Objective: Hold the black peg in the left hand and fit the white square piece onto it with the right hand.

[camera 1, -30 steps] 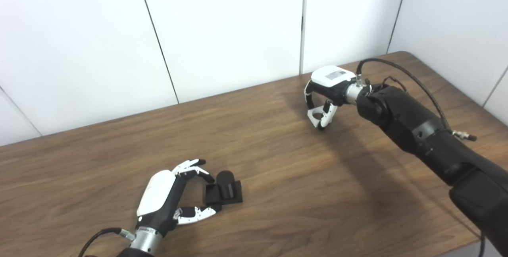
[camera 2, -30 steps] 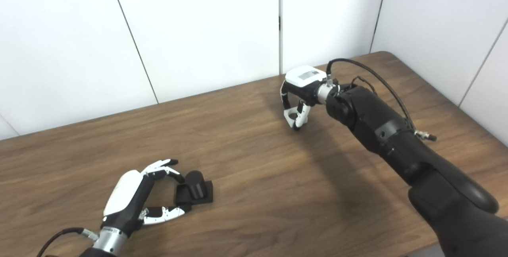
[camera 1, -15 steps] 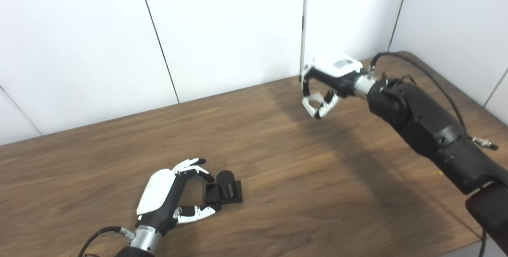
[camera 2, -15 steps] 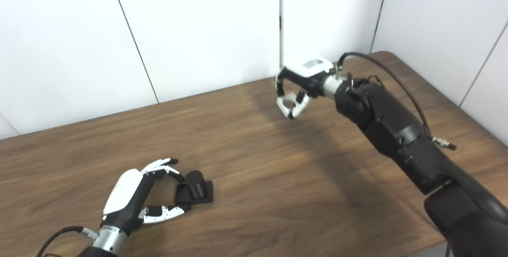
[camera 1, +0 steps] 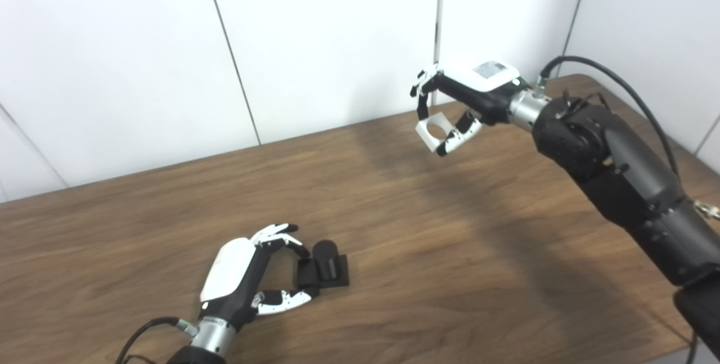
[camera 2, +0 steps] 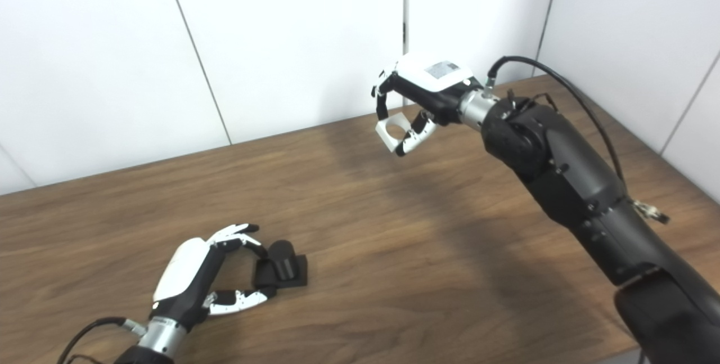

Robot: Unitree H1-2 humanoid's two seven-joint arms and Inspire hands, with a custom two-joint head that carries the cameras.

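Note:
The black peg, a short cylinder on a square black base, stands on the wooden table near the front left. My left hand rests on the table just left of it, fingers and thumb gripping the base's left part. High over the table's far right, my right hand is shut on the white square piece, a flat plate with a round hole, held between fingers and thumb well above the wood.
White wall panels stand right behind the table's far edge, close to the raised right hand. The black right forearm and its cable reach over the table's right side. Bare wood lies between the two hands.
My right hand has lifted the white piece off the table and carried it up and a little left. The left hand and the peg stay put. The camera has shifted slightly.

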